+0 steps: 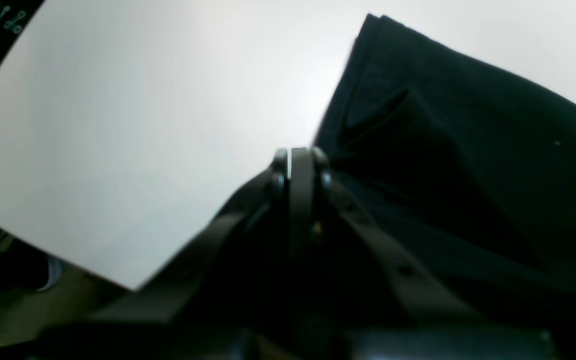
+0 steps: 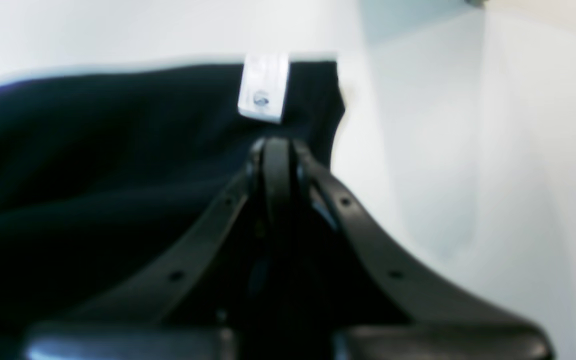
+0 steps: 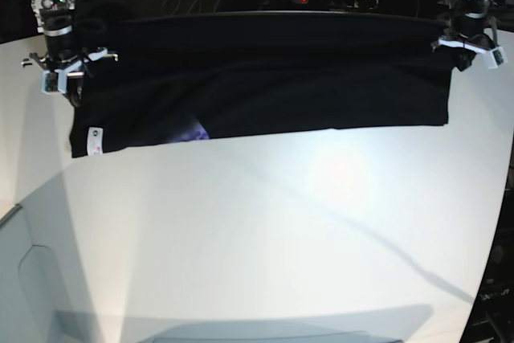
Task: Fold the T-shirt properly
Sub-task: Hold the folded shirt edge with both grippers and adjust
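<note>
The T-shirt [image 3: 265,78] hangs stretched in a wide black band across the top of the base view, held up off the white table [image 3: 265,230] between the two arms. Its lower edge runs roughly level just above the middle of the frame, dropping lower at the left end.

Right gripper [image 3: 71,86] is at the upper left of the base view, jaws pinched together on the shirt's left end. In the right wrist view the gripper [image 2: 276,145] sits at frame centre with black cloth filling the left half; the white tag [image 2: 264,87] hangs just above the fingertips, near the cloth's right edge. Same tag shows at the lower left corner of the shirt in the base view.

Left gripper [image 3: 459,55] is at the upper right of the base view, jaws closed on the shirt's right end. In the left wrist view the gripper [image 1: 300,160] is at centre, cloth spreading to the right in folds, bare table to the left.

A small purple mark [image 3: 195,131] shows on the lower edge of the shirt, left of centre in the base view. Long shadows cross the table below.
</note>
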Robot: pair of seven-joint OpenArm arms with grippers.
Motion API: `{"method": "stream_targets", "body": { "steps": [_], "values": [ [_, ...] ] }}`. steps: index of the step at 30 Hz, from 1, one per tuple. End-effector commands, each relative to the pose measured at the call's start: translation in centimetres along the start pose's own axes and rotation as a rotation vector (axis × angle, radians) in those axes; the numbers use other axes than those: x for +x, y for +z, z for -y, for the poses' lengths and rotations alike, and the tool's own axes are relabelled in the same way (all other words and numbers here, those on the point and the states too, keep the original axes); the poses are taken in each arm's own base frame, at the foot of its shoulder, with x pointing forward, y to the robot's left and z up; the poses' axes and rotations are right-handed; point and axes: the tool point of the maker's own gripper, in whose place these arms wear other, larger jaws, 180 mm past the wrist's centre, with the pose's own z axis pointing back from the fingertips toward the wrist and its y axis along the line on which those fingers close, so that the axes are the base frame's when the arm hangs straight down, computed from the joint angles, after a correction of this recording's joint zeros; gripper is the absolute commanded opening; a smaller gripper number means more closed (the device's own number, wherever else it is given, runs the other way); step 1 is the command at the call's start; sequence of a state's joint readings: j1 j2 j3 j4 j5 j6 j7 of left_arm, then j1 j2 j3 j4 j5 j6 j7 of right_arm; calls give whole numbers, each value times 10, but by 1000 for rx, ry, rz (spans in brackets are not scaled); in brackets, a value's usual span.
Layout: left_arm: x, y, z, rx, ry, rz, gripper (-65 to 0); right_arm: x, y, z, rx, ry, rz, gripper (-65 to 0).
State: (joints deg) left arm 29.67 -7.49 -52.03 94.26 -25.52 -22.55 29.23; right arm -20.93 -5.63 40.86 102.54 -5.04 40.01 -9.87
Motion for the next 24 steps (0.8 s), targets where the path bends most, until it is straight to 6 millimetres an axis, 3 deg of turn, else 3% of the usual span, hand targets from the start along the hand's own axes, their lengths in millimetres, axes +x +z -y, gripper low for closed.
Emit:
{"method": "stream_targets", "body": {
  "steps": [1, 7, 11, 15, 18, 20, 24],
  "values": [
    [13, 2, -3, 3, -12, 42, -649, 10, -3, 3, -8, 9, 37, -650],
    [13, 2, -3, 3, -12, 39, -649, -4, -23, 3, -11, 26, -19, -642],
    [13, 2, -3, 3, -12, 39, -647, -3, -28, 5, -20, 64, -36, -518],
    [13, 2, -3, 3, -12, 39, -645, 19, -28, 13, -52, 78, 16, -387],
    [13, 2, -3, 3, -12, 37, -643, 45, -13, 27, -118, 44, 103, -355],
    [13, 2, -3, 2, -11, 38, -611, 62, -2, 27, -133, 49, 153, -356],
    [13, 5, -2, -1, -13, 40, -497, 48, 6, 3, -71, 79, 72, -353]
  ]
}}
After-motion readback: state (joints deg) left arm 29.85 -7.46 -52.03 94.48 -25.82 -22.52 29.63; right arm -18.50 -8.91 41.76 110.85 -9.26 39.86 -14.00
